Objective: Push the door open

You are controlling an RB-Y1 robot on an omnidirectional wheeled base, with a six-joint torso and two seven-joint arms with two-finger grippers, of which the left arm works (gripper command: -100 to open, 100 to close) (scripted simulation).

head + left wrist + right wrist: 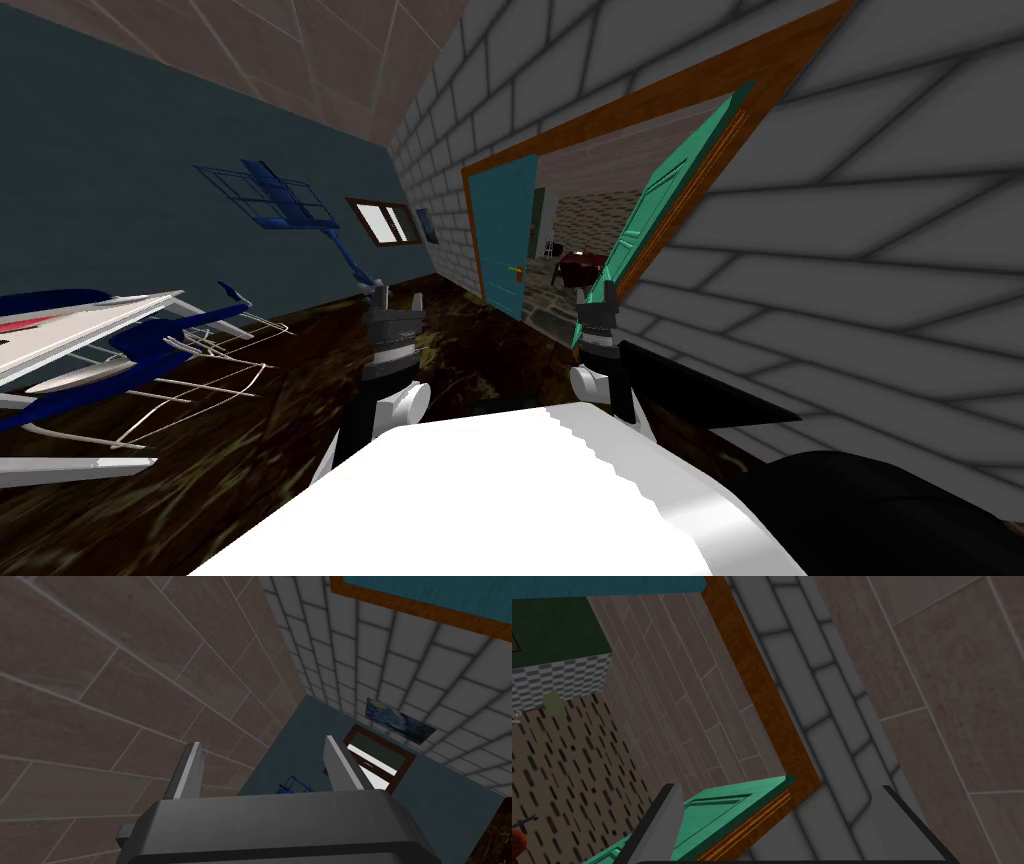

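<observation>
A brown-framed doorway (640, 110) in the grey brick wall holds two leaves. The blue leaf (505, 235) with a yellow handle (517, 270) stands on the left side. The green leaf (660, 215) is swung inward, away from me. My right gripper (598, 298) is short of the green leaf's near edge, open. In the right wrist view the green leaf (727, 816) and the frame (752, 691) lie between the fingers of my right gripper (778, 790). My left gripper (398, 297) hangs open and free to the left of the doorway, with nothing between the fingers of the left gripper (262, 746).
The grey brick wall (860, 250) runs close along my right side. A white and blue folding rack (130, 350) stands on the dark floor (300, 420) at left. Through the doorway a dark red table (583, 265) shows in the far room.
</observation>
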